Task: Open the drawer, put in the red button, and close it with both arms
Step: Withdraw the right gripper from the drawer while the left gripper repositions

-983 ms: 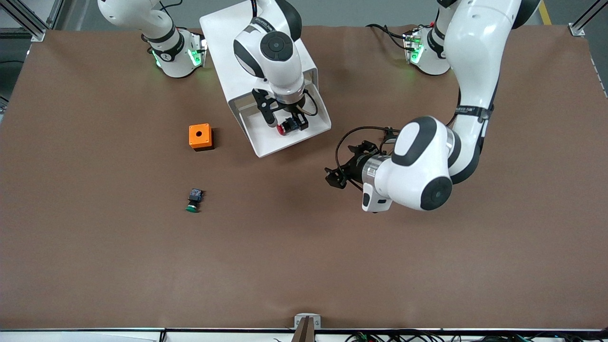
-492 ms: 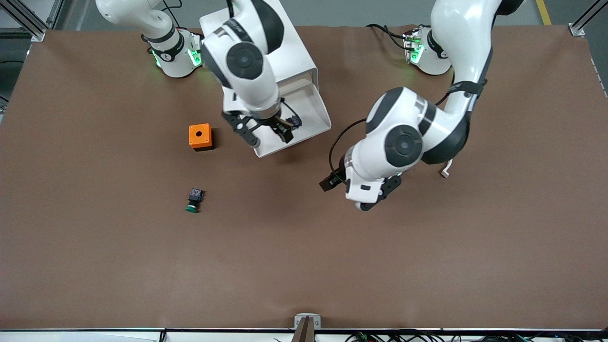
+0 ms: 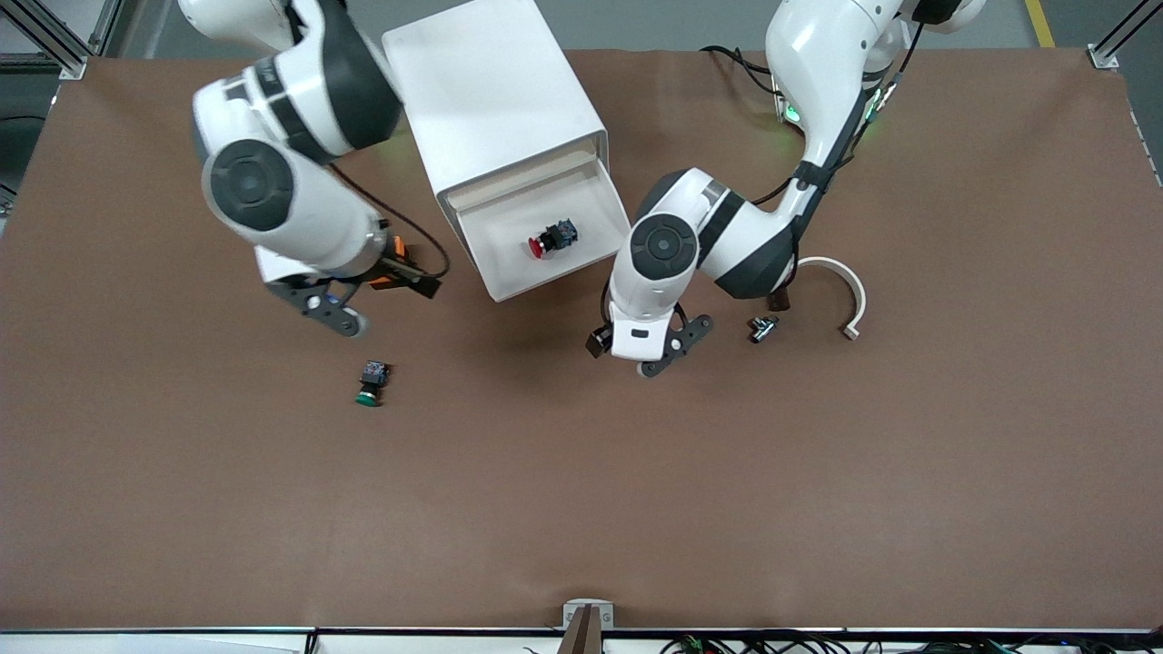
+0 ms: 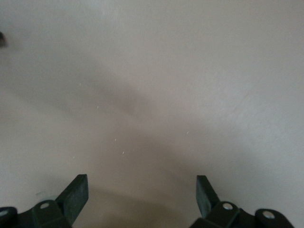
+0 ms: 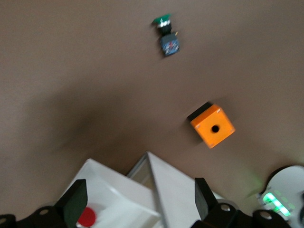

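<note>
Red button [image 3: 548, 240] lies in open drawer [image 3: 509, 282]; my L gripper [image 3: 641, 347] nearer drawer front than R gripper [image 3: 359, 304], both wide, empty.

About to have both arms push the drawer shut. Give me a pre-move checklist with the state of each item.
1. Red button lies inside the open drawer: ok.
2. Right gripper open and holding nothing, up over the orange box: ok.
3. Left gripper open and empty, over bare table toward the left arm's end of the drawer: ok.
4. Nothing on the table directly in front of the drawer: ok.
5. Green button left on the table, nearer the front camera than the drawer: ok.
6. Grippers lined up on the drawer front for the push: not ok, neither one is at it.
</note>
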`<state>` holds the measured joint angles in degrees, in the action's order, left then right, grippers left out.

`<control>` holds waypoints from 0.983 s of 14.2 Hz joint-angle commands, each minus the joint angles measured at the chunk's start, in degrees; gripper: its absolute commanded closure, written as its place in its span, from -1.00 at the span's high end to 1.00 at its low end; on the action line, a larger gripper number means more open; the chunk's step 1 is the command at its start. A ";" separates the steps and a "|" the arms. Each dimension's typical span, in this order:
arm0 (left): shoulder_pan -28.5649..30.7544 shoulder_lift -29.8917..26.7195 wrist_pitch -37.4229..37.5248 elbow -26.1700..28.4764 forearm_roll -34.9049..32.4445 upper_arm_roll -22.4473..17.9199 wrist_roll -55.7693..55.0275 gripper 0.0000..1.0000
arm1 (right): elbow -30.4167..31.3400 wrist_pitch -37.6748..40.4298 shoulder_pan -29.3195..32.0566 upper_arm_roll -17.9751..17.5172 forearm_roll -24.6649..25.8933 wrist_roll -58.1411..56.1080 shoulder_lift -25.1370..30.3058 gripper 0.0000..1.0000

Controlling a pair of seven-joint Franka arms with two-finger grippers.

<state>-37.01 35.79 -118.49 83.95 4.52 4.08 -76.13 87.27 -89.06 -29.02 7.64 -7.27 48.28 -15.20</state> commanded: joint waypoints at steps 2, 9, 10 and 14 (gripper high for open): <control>-2.00 -3.72 -0.87 4.99 -2.05 0.84 -0.78 1.00 | -1.93 4.06 6.85 -1.05 2.79 -14.32 0.79 1.00; -4.91 -2.92 -0.16 5.43 -1.79 2.95 -0.51 1.00 | -5.71 9.86 20.03 -0.96 6.39 -41.83 1.84 1.00; -5.00 -2.75 -0.16 5.43 -1.53 3.30 -0.51 1.00 | -5.97 10.39 22.14 -1.05 6.31 -44.82 1.84 1.00; -5.09 -2.39 -0.16 5.34 -1.27 5.67 -0.42 1.00 | -5.98 10.57 24.45 -1.13 6.22 -49.41 1.84 1.00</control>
<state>-42.06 34.11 -118.48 88.59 3.84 8.46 -76.13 81.71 -79.40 -5.25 7.82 -1.42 0.75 -13.65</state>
